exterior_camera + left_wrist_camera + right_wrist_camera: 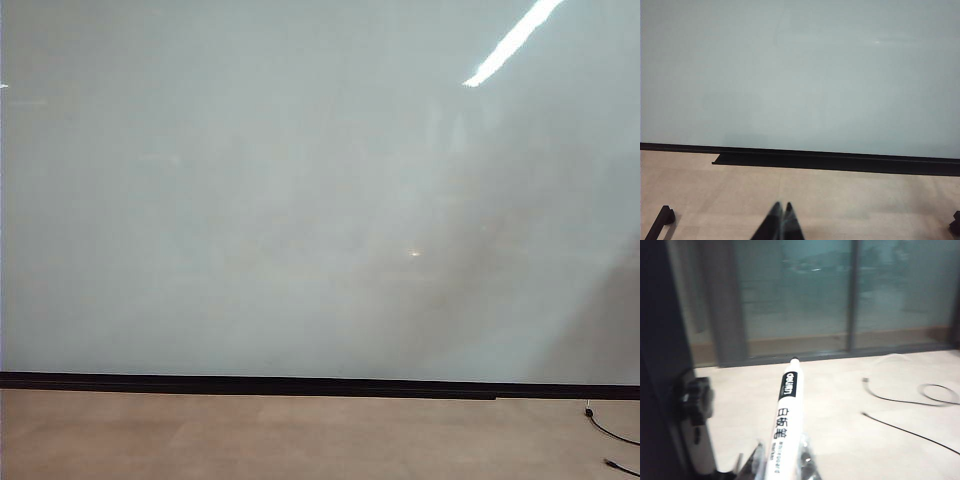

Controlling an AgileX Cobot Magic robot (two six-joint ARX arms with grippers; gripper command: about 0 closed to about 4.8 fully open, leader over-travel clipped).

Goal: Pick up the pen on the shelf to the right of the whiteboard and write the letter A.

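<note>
**Marker in my right grip, board unmarked**

My right gripper (782, 465) is clenched on the pen (785, 422), a white marker with a dark band and black print, its black tip pointing away from me over the pale tan floor (840, 390). Thin black cables (905, 415) loop across that floor; beyond stand glass panels (800, 295) in dark frames. My left gripper (781, 222) hangs low with its jaws pressed together on nothing, facing the whiteboard (800, 75). From the exterior view the glossy board (300, 200) fills the scene, a ceiling light reflected near its upper corner, a black strip (300, 384) along its lower edge.
</note>
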